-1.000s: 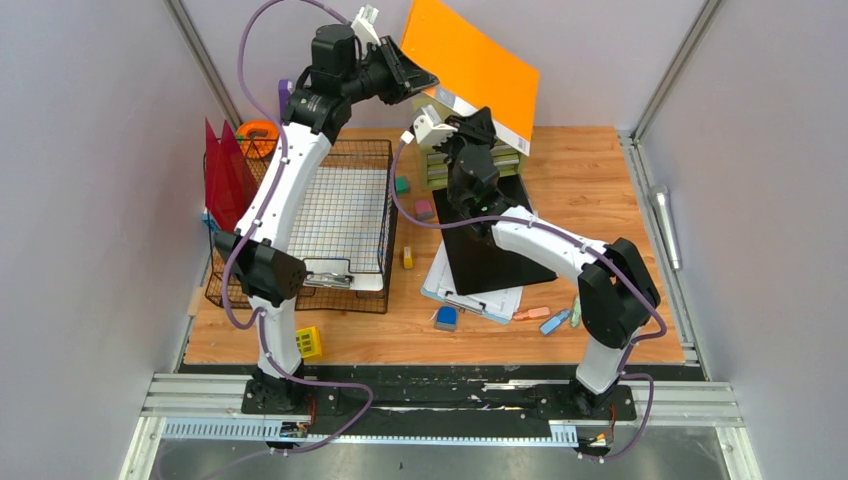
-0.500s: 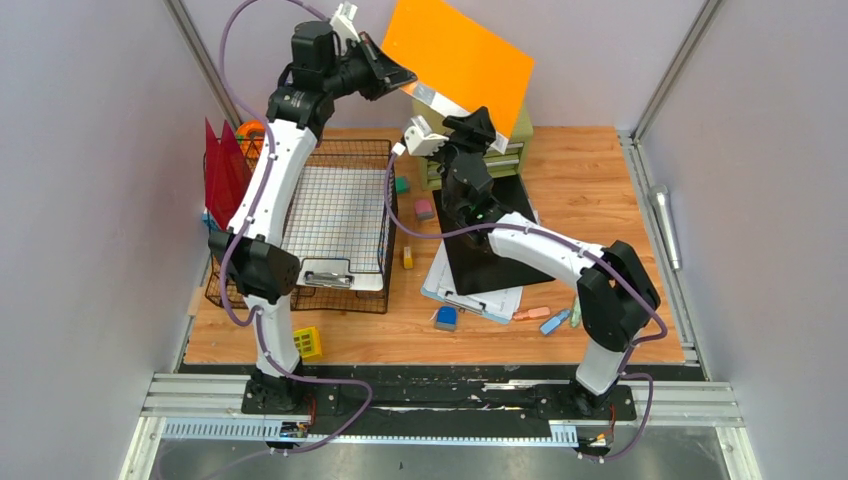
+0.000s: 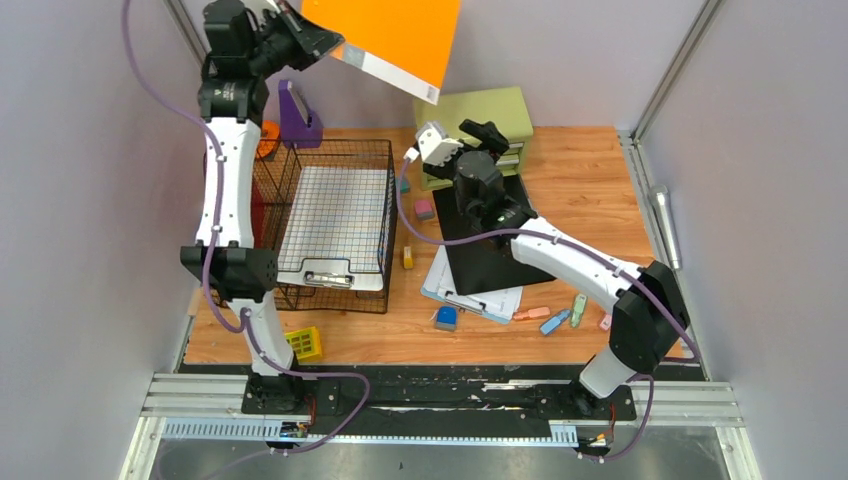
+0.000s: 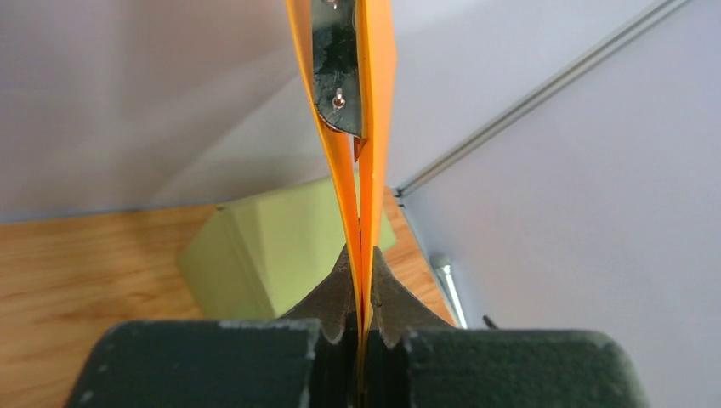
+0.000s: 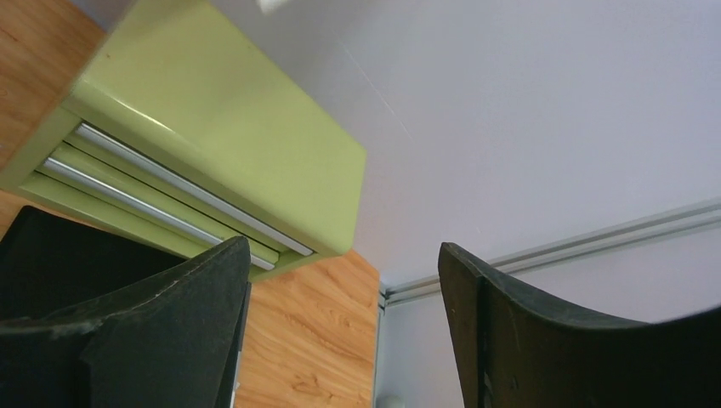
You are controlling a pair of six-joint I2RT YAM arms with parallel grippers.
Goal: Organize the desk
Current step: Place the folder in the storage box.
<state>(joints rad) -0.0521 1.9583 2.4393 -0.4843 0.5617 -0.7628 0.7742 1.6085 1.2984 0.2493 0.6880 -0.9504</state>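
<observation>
Plain pale lilac-grey wall panels on three sides of my view, silver aluminium corner struts at the rear joints, small light green drawer cabinet near the rear panel, grey floor strip nearest me, even diffuse light.

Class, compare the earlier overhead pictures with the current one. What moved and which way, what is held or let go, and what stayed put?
The left gripper, shut on the orange folder, has carried it up and leftward, clear of the green cabinet. The right gripper is open and empty beside the cabinet. The wire basket and the small items on the desk are unchanged.
</observation>
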